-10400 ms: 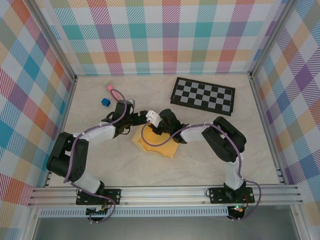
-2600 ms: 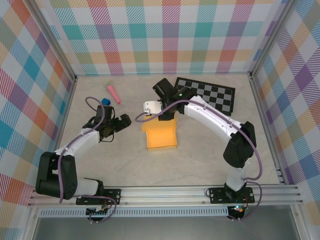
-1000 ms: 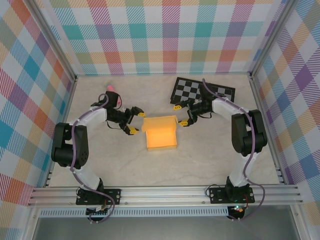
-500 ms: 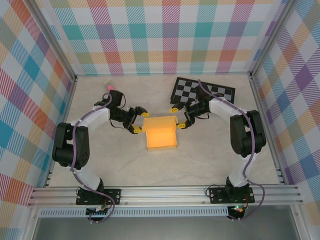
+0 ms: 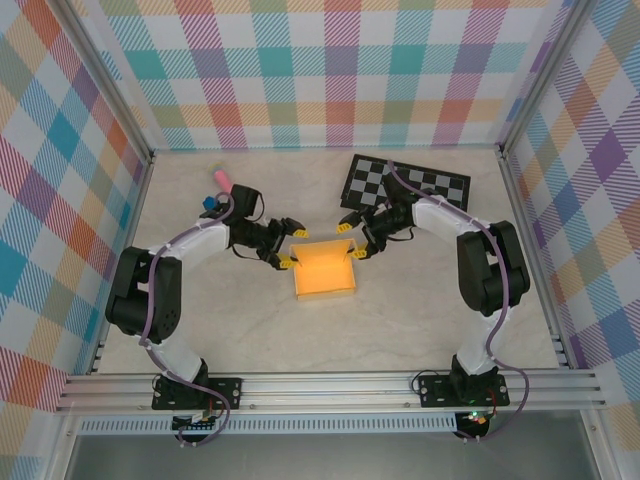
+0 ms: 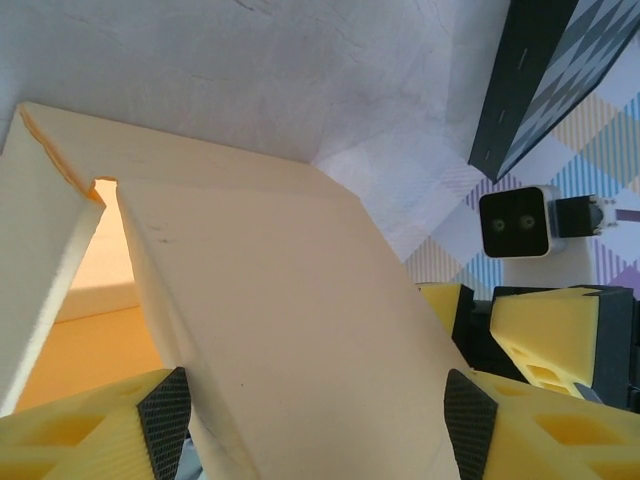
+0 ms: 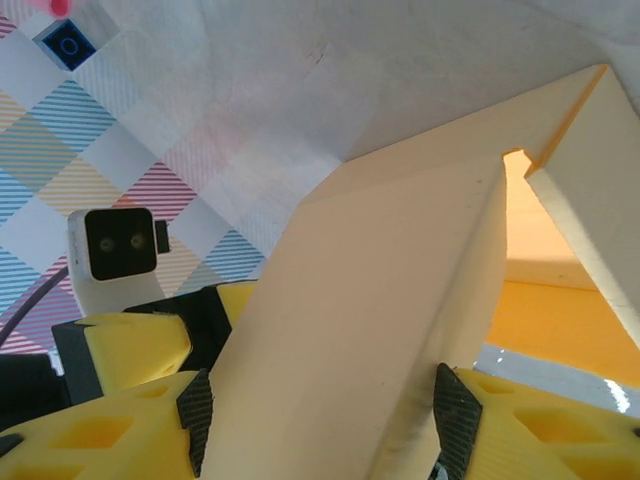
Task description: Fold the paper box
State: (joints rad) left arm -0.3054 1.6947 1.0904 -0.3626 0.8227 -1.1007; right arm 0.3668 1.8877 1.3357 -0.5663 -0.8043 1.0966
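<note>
- Pink item (image 5: 222, 178) is lying at the far left of the table (image 5: 420, 320), partly hidden behind the left arm; its shape is unclear.
- Small blue block (image 5: 208, 204) is sitting just in front of it, close beside the arm.
- Left gripper (image 5: 292, 248) is reaching in at the box's left back corner. Its jaws are standing well apart, with yellow blocky fingers and black pads (image 6: 166, 418).
- In the left wrist view a pale, matte cardboard panel is filling the gap between those pads, its edges reaching both. Whether they are pressing on it, I cannot tell.
- Box (image 5: 323, 272) is sitting mid-table between the two grippers: yellow-orange thin cardboard, a shallow rectangular tray, open on top, walls standing up, corner slits showing in both wrist views.
- Right gripper (image 5: 353, 238) is meeting the box's right back corner. Its jaws are parted too, and the fingers are the same yellow with black pads (image 7: 196, 415).
- In the right wrist view a panel is lying between those pads, close to both. Grip or only touch, I cannot tell.
- Board (image 5: 408, 185), flat, black-and-white checkered and rectangular, is lying at the far right behind the right arm, apart from the box.
- Table is looking pale and marbled; the walls around it are plaid.
</note>
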